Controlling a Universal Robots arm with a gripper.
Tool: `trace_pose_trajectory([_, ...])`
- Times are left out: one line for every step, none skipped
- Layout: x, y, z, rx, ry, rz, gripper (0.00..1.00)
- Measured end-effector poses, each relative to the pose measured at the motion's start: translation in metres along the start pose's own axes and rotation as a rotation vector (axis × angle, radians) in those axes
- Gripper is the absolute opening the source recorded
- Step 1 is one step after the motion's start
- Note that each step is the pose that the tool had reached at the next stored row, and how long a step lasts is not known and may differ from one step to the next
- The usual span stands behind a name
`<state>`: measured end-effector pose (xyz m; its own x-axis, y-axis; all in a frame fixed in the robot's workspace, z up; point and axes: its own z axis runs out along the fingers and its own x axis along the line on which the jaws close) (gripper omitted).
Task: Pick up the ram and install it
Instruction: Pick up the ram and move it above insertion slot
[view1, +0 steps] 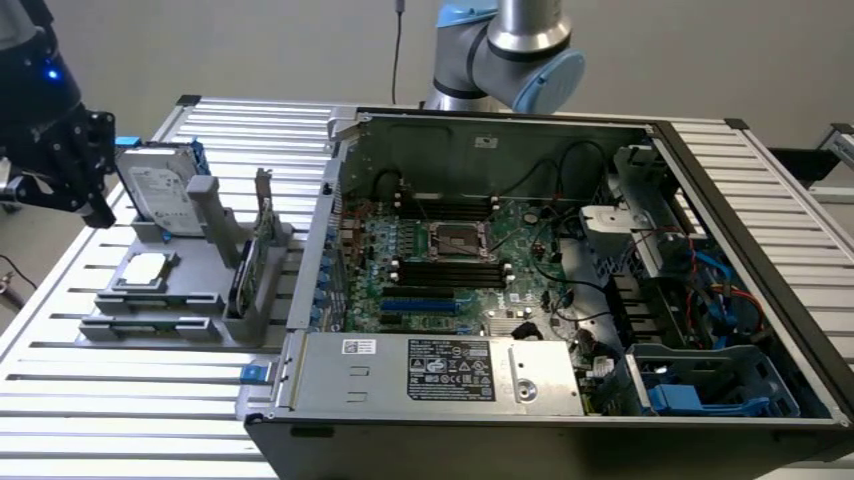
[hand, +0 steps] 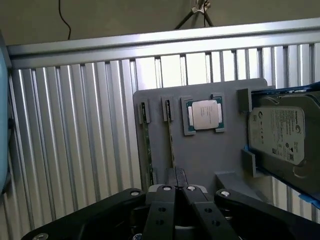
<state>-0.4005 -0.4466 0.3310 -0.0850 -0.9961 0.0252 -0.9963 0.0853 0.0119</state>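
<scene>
Two ram sticks stand edge-on in slots of a grey holder (hand: 200, 155): one ram stick (hand: 146, 145) sits nearer the holder's rim, the other ram stick (hand: 170, 135) closer to the processor. My gripper (hand: 175, 176) hovers above the end of that second stick, fingers pressed together with nothing between them. In the exterior view the black gripper (view1: 96, 208) hangs at the exterior view's left, beside the holder (view1: 160, 300), where a ram stick (view1: 244, 272) stands. The open computer case (view1: 561, 260) holds a motherboard with black memory slots (view1: 454, 270).
A silver hard drive (hand: 280, 132) in a blue frame and a square processor chip (hand: 205, 114) share the holder. The hard drive (view1: 158, 190) stands close to the gripper. The case wall (view1: 320, 240) rises right beside the holder. Everything rests on a ribbed metal table (view1: 120, 400).
</scene>
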Motion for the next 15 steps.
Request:
trace_pose_trajectory([0.001, 0.0000, 0.0003, 0.0002, 0.0019, -0.003, 0.12])
trace_pose_trajectory([0.002, -0.0001, 0.0007, 0.0002, 0.0030, -0.005, 0.17])
trace_pose_trajectory([0.003, -0.0002, 0.0014, 0.0004, 0.0038, -0.008, 0.17])
trace_pose_trajectory([0.004, -0.0003, 0.0019, 0.0006, 0.0044, -0.010, 0.24])
trace_pose_trajectory([0.005, -0.0004, 0.0026, 0.0007, 0.0050, -0.013, 0.30])
trace_pose_trajectory([0.005, -0.0005, 0.0034, 0.0008, 0.0055, -0.016, 0.30])
trace_pose_trajectory([0.006, -0.0006, 0.0045, 0.0011, 0.0057, -0.020, 0.36])
trace_pose_trajectory([0.006, -0.0006, 0.0059, 0.0011, 0.0060, -0.025, 0.36])
trace_pose_trajectory([0.006, -0.0006, 0.0075, 0.0013, 0.0061, -0.030, 0.36])
trace_pose_trajectory([0.007, -0.0006, 0.0094, 0.0014, 0.0062, -0.035, 0.36])
trace_pose_trajectory([0.007, -0.0007, 0.0111, 0.0015, 0.0063, -0.040, 0.36])
trace_pose_trajectory([0.007, -0.0008, 0.0129, 0.0016, 0.0064, -0.045, 0.36])
trace_pose_trajectory([0.007, -0.0008, 0.0147, 0.0018, 0.0064, -0.049, 0.36])
trace_pose_trajectory([0.007, -0.0008, 0.0165, 0.0019, 0.0065, -0.054, 0.36])
trace_pose_trajectory([0.007, -0.0009, 0.0183, 0.0020, 0.0066, -0.059, 0.36])
